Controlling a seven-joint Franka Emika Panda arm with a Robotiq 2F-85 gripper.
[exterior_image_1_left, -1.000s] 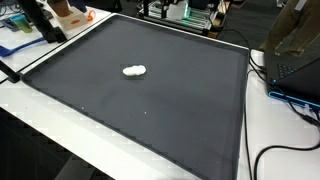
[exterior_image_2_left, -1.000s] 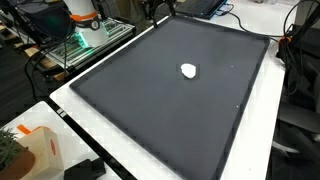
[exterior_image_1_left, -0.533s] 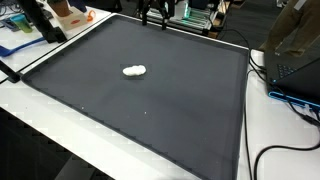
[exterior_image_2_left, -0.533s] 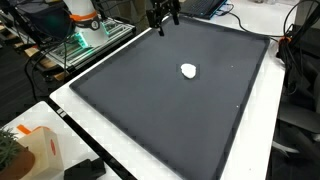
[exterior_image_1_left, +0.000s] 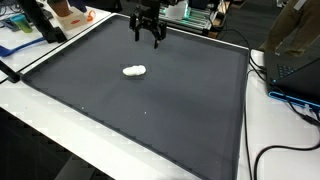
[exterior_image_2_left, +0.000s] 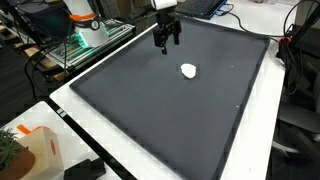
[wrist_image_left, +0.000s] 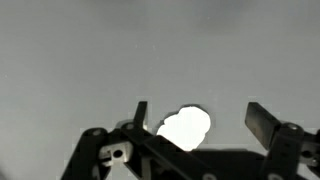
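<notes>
– Over the far edge of the black mat (exterior_image_1_left: 150, 110), in an exterior view, what is differing from a second ago?
– The arm (exterior_image_1_left: 148, 14) is now hanging above the mat, where a second ago it was barely showing at the top of the picture. Its fingers (exterior_image_1_left: 138, 37) are pointing down and standing spread, gripping nothing. The white lump (exterior_image_1_left: 134, 71) is lying where it was, on the mat, near the fingers but apart from them.
– Is an exterior view showing the pose as well?
– Yes. The arm (exterior_image_2_left: 165, 5) is reaching in from the top edge with its wrist upright. The fingers (exterior_image_2_left: 163, 43) are hovering over the mat (exterior_image_2_left: 150, 120), clear of the lump (exterior_image_2_left: 188, 70), which is sitting unmoved. The mat is covering most of the white surface (exterior_image_2_left: 85, 122).
– And what is the wrist view giving?
– The fingers (wrist_image_left: 262, 122) are standing wide apart, released. The lump (wrist_image_left: 186, 127) is showing bright between them against the grey mat, its lower part hiding behind the dark linkage.
</notes>
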